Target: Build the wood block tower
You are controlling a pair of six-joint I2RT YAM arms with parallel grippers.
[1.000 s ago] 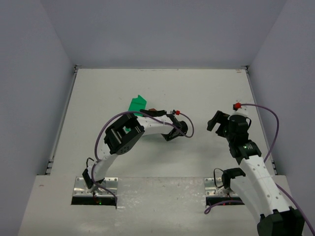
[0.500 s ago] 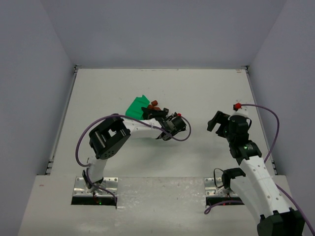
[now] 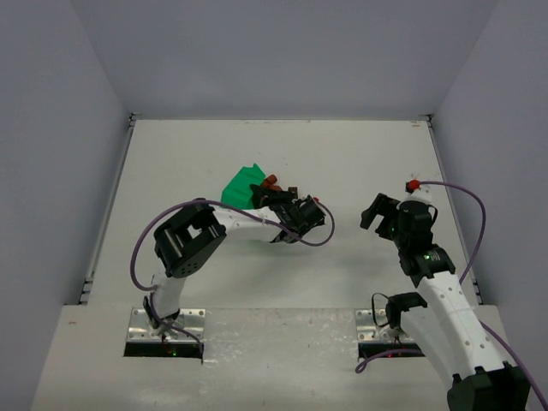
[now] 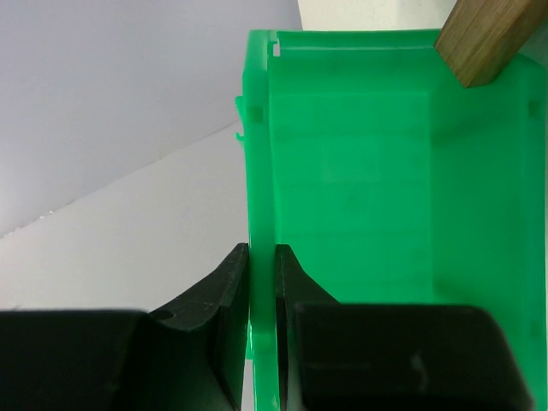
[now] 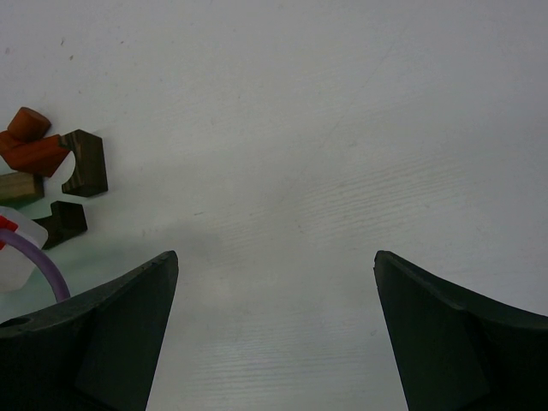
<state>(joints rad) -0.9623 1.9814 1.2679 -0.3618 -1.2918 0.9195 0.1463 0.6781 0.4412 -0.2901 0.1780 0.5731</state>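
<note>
My left gripper [image 4: 262, 257] is shut on the side wall of the green plastic bin [image 4: 360, 171], which is held tipped. A light wooden block [image 4: 484, 34] shows at the bin's far mouth. In the top view the bin [image 3: 240, 186] lies left of centre, with reddish-orange blocks [image 3: 270, 181] and a dark piece [image 3: 288, 191] just beyond its mouth. The right wrist view shows this loose cluster: reddish-orange rounded pieces [image 5: 30, 144] and dark brown pieces [image 5: 86, 163]. No tower stands. My right gripper [image 5: 274, 265] hangs open over bare table, right of the blocks.
The white table [image 3: 360, 163] is walled on three sides by grey panels. A purple cable [image 3: 312, 224] loops beside my left wrist, and another cable with a red tip [image 3: 413, 184] runs along my right arm.
My left arm has swung its elbow to the left and turned the bin, and blocks now lie outside the bin's mouth. The right arm has not moved.
</note>
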